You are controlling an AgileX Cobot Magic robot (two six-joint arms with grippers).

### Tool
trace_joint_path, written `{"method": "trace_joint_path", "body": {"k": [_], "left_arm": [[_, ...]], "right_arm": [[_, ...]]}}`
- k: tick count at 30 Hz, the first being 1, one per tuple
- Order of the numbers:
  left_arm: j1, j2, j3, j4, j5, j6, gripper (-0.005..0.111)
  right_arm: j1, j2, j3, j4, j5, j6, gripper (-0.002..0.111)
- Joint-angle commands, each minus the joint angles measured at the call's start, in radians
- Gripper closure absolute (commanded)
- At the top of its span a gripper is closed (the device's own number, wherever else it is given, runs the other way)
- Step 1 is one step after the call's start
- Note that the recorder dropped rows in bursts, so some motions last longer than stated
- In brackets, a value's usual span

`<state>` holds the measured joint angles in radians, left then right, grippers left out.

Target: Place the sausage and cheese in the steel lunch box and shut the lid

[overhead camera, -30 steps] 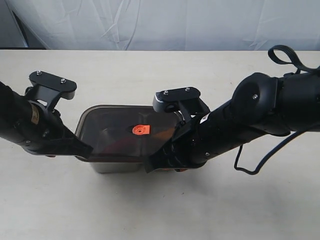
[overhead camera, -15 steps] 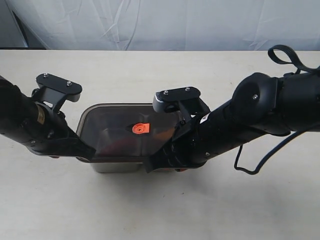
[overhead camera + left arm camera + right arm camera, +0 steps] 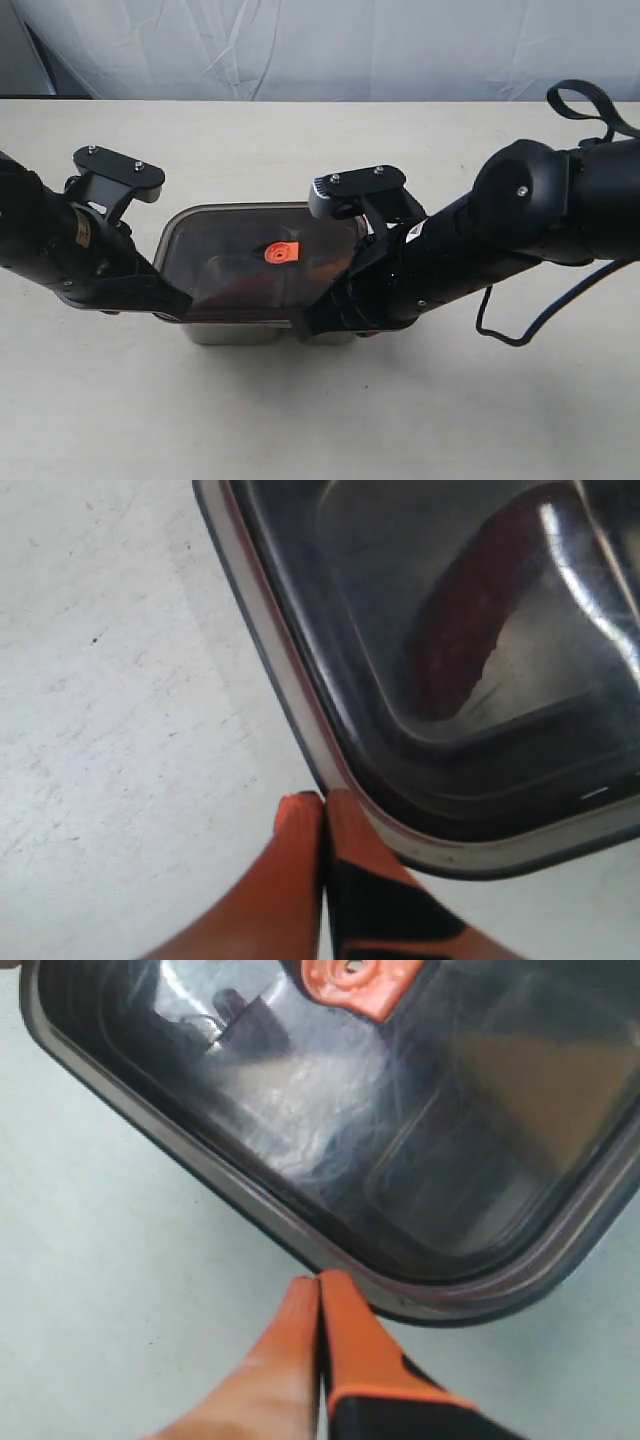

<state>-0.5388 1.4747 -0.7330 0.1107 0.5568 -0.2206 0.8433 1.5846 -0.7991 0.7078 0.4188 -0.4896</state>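
Pale scuffed tabletop, white sheet behind: at its middle we see the shiny rectangular stainless-steel lunch box with the dark smoky translucent lid lying on top of it, small orange valve tab upward. Through the lid, the left wrist view shows the curved red toy sausage in one compartment. A tan wedge-like patch in the right wrist view we take for the yellow-orange cheese, though the tint blurs it. Left gripper and right gripper have their orange jaws pressed together on nothing, the left tip by a rounded corner of the lid's rim, the right tip by its long front side. We judge both items loaded and the lid ready to be pushed home. The lid looks stiff, light and smooth, best pressed along the rim over its seal, not at the centre. The box looks light, rigid and slick, likely to skate under a one-sided push
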Motion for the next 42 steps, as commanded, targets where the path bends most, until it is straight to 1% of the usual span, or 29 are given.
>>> {"method": "trace_joint_path", "body": {"k": [1,6,9,17,22,29,35,38,42], "left_arm": [[-0.001,0.016,-0.001,-0.02,-0.061,-0.002,0.106],[-0.001,0.016,-0.001,-0.02,-0.059,-0.002,0.106],[-0.001,0.016,-0.001,-0.02,-0.059,-0.002,0.106],[-0.001,0.012,-0.003,-0.004,-0.057,-0.002,0.106],[-0.001,-0.048,-0.003,-0.001,-0.057,-0.002,0.106],[-0.001,-0.133,-0.003,0.014,-0.036,-0.002,0.106],[-0.001,-0.136,-0.003,0.054,-0.004,-0.019,0.106],[-0.001,-0.109,-0.003,0.081,0.004,-0.058,0.106],[-0.001,-0.072,-0.003,0.086,-0.001,-0.06,0.106]], "right_arm": [[-0.006,-0.055,-0.004,-0.117,0.002,0.092,0.108],[-0.006,-0.091,-0.004,-0.327,0.059,0.288,0.108],[-0.006,-0.093,-0.004,-0.341,0.089,0.294,0.108],[-0.006,-0.093,-0.004,-0.341,0.086,0.294,0.108],[-0.006,-0.097,-0.004,-0.353,0.078,0.303,0.108],[-0.006,-0.147,-0.004,-0.523,0.086,0.455,0.108],[-0.006,-0.227,-0.004,-0.734,0.121,0.66,0.108],[-0.006,-0.248,-0.004,-0.765,0.143,0.683,0.108],[-0.006,-0.253,-0.004,-0.765,0.163,0.688,0.108]]}}
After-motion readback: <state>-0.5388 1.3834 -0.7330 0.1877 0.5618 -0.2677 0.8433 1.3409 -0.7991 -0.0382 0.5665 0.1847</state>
